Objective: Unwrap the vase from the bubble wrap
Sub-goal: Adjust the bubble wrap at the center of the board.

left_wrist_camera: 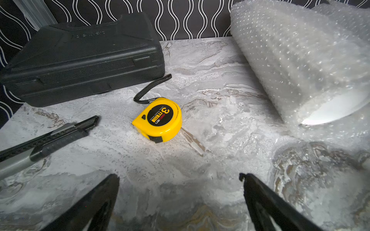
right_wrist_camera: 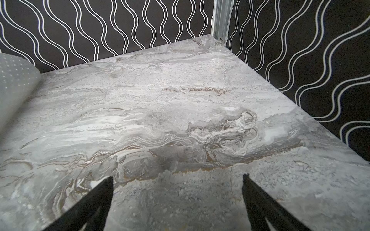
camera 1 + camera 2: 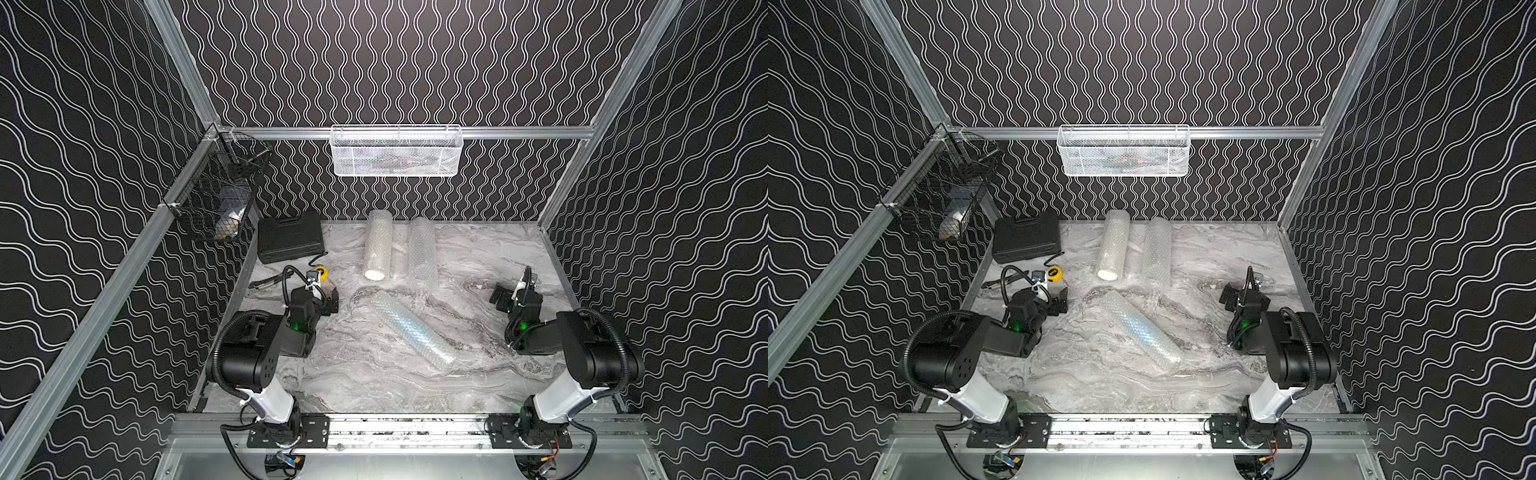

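Three clear bubble wrap rolls (image 3: 409, 330) mid-frame hide their contents, bar one white vase end (image 3: 376, 274). My left gripper (image 1: 178, 176) and right gripper (image 2: 177, 177) gape, empty.

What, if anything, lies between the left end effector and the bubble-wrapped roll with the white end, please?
Nothing visible does. Bare table separates the open left end effector from the bubble-wrapped roll. The yellow tape measure lies off to one side, towards the black case, clear of that line.
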Robot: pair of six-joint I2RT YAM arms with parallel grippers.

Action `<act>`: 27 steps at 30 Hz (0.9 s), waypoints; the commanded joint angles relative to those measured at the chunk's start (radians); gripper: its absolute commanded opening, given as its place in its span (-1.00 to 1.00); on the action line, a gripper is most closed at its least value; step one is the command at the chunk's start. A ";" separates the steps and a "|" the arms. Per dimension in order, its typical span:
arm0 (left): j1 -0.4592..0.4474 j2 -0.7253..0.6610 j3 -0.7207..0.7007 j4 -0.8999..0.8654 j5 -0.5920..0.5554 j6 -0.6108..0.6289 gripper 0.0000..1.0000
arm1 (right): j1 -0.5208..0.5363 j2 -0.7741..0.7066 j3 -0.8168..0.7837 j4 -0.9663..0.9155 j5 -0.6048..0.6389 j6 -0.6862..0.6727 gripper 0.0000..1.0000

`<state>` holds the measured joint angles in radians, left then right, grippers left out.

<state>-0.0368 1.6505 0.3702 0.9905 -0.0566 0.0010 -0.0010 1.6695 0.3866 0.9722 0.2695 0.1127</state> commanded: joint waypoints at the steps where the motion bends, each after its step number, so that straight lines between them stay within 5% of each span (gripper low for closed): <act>1: -0.002 0.003 0.004 0.029 -0.004 0.012 1.00 | 0.001 0.001 0.004 0.038 0.007 0.000 0.99; 24: -0.002 0.002 0.003 0.031 -0.006 0.011 0.99 | 0.001 0.001 0.003 0.040 0.008 0.000 0.98; 27: -0.010 -0.016 -0.001 0.027 -0.111 -0.019 1.00 | 0.001 -0.019 -0.006 0.051 0.031 0.005 0.99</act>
<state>-0.0402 1.6485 0.3698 0.9901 -0.0826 0.0006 -0.0010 1.6672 0.3855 0.9722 0.2737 0.1127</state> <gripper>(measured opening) 0.997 0.993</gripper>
